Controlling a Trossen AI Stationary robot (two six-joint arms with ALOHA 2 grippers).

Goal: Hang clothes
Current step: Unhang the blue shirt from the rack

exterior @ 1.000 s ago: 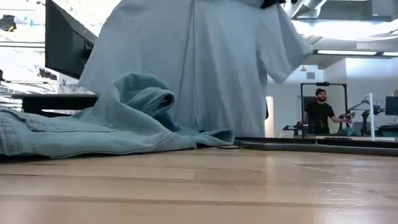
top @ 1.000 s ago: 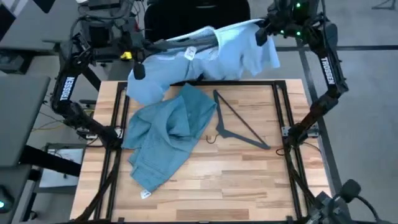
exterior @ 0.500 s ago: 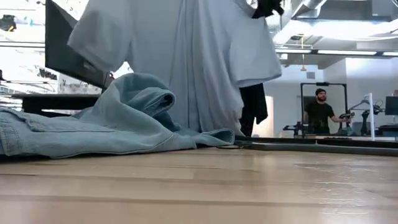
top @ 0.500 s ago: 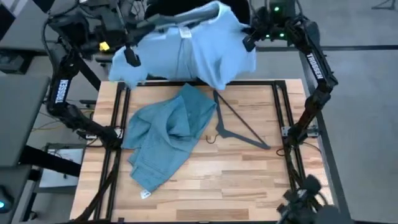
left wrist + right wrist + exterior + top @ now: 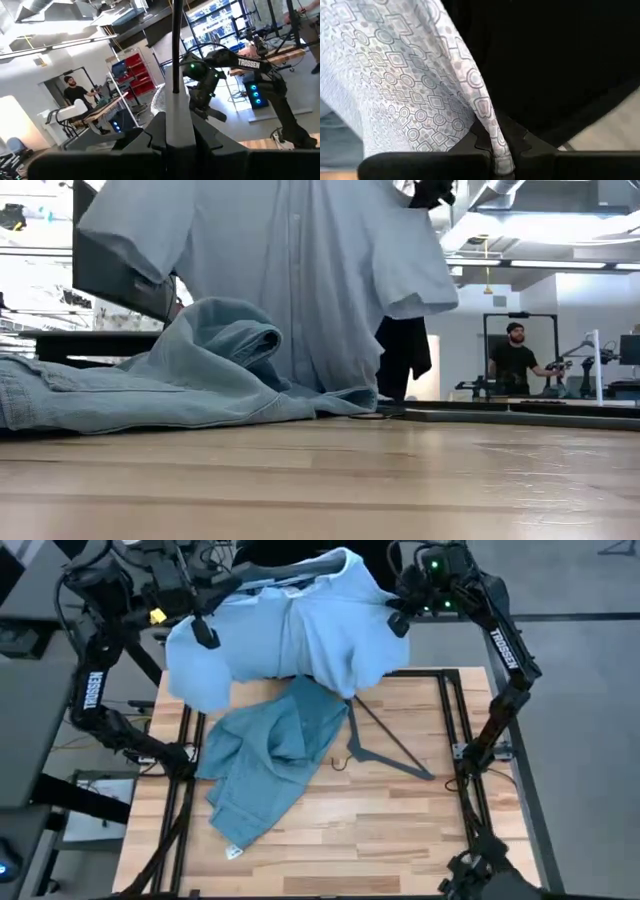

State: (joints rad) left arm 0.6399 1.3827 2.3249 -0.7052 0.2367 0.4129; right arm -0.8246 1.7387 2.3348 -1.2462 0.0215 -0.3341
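Since earlier frame, I saw button shirt (image 5: 300, 635) spread wider above table's far edge, right gripper (image 5: 492, 150) pinching its patterned fabric, left gripper (image 5: 172, 132) clamped on dark rod (image 5: 175, 45). Jeans (image 5: 270, 755) and hanger (image 5: 385, 740) lay unmoved on wooden table (image 5: 400, 830). Person (image 5: 513, 360) stood in room behind.

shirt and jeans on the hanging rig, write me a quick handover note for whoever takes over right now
Right end effector: shut on the pale shirt, pinching a fold of its cloth, raised at the table's far edge.
Left end effector: shut on a thin dark rod, seemingly the hanger inside the shirt, raised at the far left.
Shirt hangs spread between both arms, its hem touching the jeans.
Jeans lie crumpled on the table; a spare dark hanger lies beside them.
A black garment hangs behind the shirt.
Left: get the shirt hung, then the jeans.
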